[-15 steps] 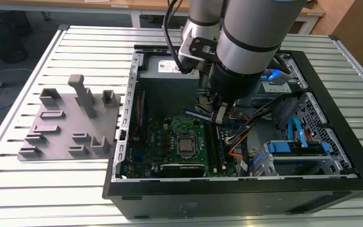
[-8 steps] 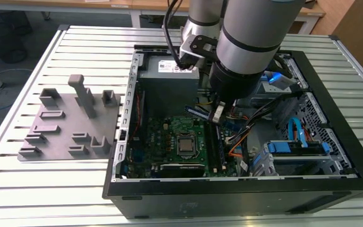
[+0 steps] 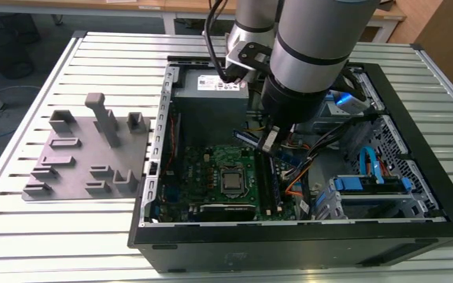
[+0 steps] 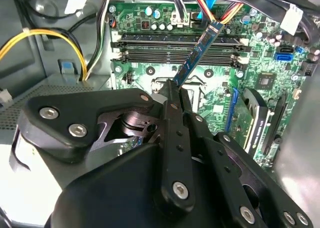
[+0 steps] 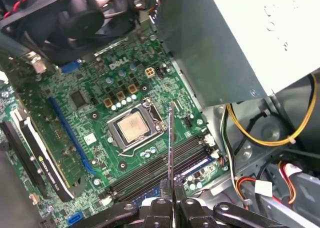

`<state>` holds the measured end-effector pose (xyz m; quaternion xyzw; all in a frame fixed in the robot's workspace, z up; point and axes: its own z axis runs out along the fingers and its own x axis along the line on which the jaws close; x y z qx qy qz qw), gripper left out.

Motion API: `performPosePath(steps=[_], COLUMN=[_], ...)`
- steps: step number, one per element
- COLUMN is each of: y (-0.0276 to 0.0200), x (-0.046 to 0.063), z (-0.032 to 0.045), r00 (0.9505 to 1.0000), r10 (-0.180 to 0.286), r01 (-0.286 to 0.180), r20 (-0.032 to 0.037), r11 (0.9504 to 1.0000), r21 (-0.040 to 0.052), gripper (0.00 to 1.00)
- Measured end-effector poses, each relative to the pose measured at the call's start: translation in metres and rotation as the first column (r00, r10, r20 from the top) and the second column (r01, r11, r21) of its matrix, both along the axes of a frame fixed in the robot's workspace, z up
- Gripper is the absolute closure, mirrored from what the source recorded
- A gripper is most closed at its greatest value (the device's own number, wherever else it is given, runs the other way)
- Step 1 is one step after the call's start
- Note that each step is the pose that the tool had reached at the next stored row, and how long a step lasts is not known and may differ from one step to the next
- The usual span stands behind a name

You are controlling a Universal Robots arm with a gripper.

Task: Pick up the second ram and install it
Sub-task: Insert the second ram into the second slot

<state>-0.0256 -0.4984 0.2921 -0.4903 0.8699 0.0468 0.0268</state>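
Note:
My gripper [image 3: 268, 144] hangs inside the open computer case [image 3: 289, 236], shut on the second ram [image 3: 247, 139]. The ram is a thin stick with a bluish label, and it juts out from the fingertips. In the second wrist view the ram [image 4: 197, 50] slants from the gripper [image 4: 173, 86] over the black slot rails [image 4: 165, 55] of the green motherboard [image 4: 145, 70], held above them. In the first wrist view the ram [image 5: 171, 138] shows edge-on, rising from the gripper [image 5: 171, 187] beside the processor socket [image 5: 132, 128] and over the slot rails [image 5: 165, 163].
A grey power supply box [image 3: 210, 97] sits at the case's far end, with yellow and black cables [image 4: 45, 38] beside it. A drive cage with blue clips [image 3: 372, 183] fills the exterior view's right. A grey parts fixture [image 3: 85, 153] lies on the slatted table [image 3: 53, 247].

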Motion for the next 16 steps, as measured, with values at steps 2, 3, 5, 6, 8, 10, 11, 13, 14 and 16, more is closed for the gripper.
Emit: performPosePath(steps=[2,3,5,6,8,10,11,13,14,16], y=[0.0,0.0,0.0,0.0,0.0,0.0,0.0,0.0,0.0,0.0], x=[0.0,0.0,0.0,0.0,0.0,0.0,0.0,0.0,0.0,0.0], z=[0.0,-0.0001,-0.0001,-0.0001,-0.0002,-0.0002,-0.0002,-0.0003,-0.0003,-0.0003], r00=[0.9998,0.9995,0.9987,0.9982,0.9968,0.9951,0.9941,0.9919,0.9906,0.9878], r10=[-0.02,-0.03,-0.05,-0.06,-0.08,-0.099,-0.109,-0.127,-0.136,-0.155], r01=[0.02,0.03,0.05,0.06,0.08,0.099,0.109,0.127,0.136,0.155], r20=[0.0,0.0,0.0,0.0,0.0,0.0,0.0,0.0,0.0,0.0], r11=[0.9998,0.9995,0.9987,0.9982,0.9968,0.9951,0.9941,0.9919,0.9906,0.9878], r21=[-0.0003,-0.0003,-0.0005,-0.0004,-0.0005,-0.0007,-0.0007,-0.0008,-0.0008,-0.0009], gripper=[0.87,0.87,0.87,0.87,0.87,0.87,0.87,0.87,0.87,0.87])
